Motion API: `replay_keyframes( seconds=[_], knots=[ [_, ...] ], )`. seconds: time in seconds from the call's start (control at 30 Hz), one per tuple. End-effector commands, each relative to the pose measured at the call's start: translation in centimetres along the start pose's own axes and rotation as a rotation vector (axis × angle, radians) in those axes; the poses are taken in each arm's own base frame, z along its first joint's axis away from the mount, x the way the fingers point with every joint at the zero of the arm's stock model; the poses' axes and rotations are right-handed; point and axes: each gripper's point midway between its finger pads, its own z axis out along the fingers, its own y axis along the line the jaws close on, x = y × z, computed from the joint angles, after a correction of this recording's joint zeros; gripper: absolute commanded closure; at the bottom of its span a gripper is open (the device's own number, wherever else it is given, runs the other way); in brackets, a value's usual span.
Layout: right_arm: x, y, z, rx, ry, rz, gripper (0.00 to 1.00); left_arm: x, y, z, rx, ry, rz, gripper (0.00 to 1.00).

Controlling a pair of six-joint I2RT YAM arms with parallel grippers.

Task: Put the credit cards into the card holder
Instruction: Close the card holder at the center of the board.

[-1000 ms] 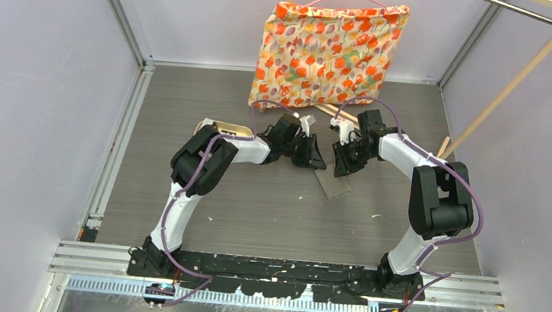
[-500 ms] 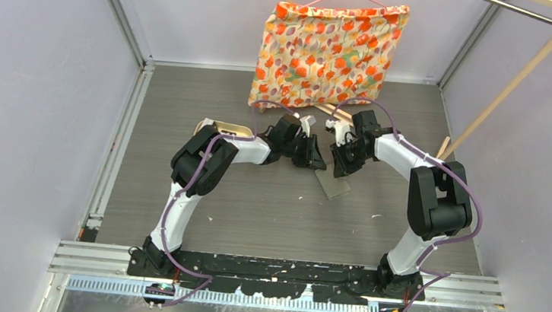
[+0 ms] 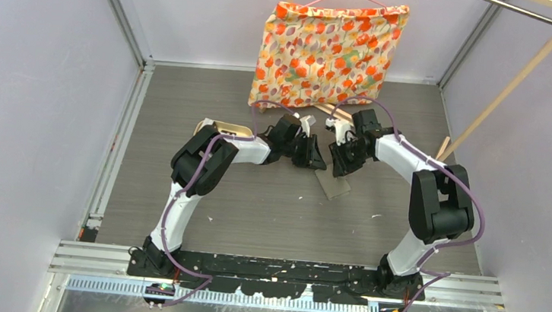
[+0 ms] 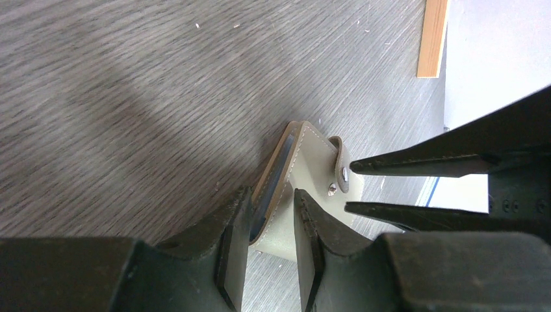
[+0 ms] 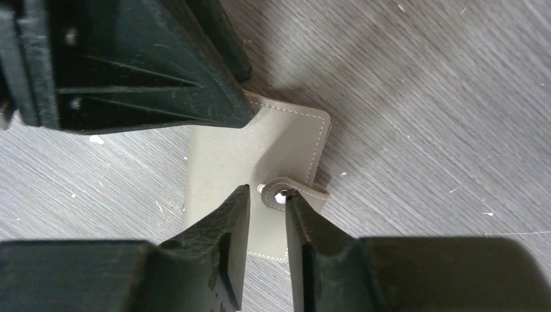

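The left gripper (image 4: 268, 224) is part open at the near edge of the card holder (image 4: 313, 162), which lies folded on the table just ahead of its fingertips. Facing it, the right gripper (image 5: 266, 211) has its jaws narrowly apart around the holder's snap tab (image 5: 297, 190); whether they pinch it is unclear. The step appears to be opening the holder, so next the tab needs pulling back to spread the covers. No credit cards are visible. The contents of the tan tray (image 3: 224, 128), behind the left arm, cannot be seen.

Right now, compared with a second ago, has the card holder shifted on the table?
No. In the top view the card holder lies just as far from the white speck beside it.
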Motion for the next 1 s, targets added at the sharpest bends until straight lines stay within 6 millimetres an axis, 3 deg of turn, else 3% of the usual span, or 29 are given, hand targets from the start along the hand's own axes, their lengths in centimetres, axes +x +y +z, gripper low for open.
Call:
replay_keyframes(
  seconds=[0.0, 0.13, 0.57, 0.97],
  knots=[
    [-2.0, 0.8, -1.7, 0.031, -0.074, -0.041, 0.64, -0.4, -0.8, 0.2, 0.032, -0.002, 0.024, 0.68],
    [-1.9, 0.5, -1.2, 0.090, -0.048, -0.065, 0.61, -0.4, -0.8, 0.2, 0.032, -0.003, 0.023, 0.68],
    [-1.1, -0.5, -0.2, 0.256, 0.031, -0.170, 0.62, -0.4, -0.9, 0.2, 0.033, -0.006, 0.024, 0.68],
    [-0.7, -0.8, -0.7, 0.301, 0.054, -0.192, 0.77, -0.4, -0.9, 0.2, 0.034, -0.006, 0.024, 0.68]
  ],
)
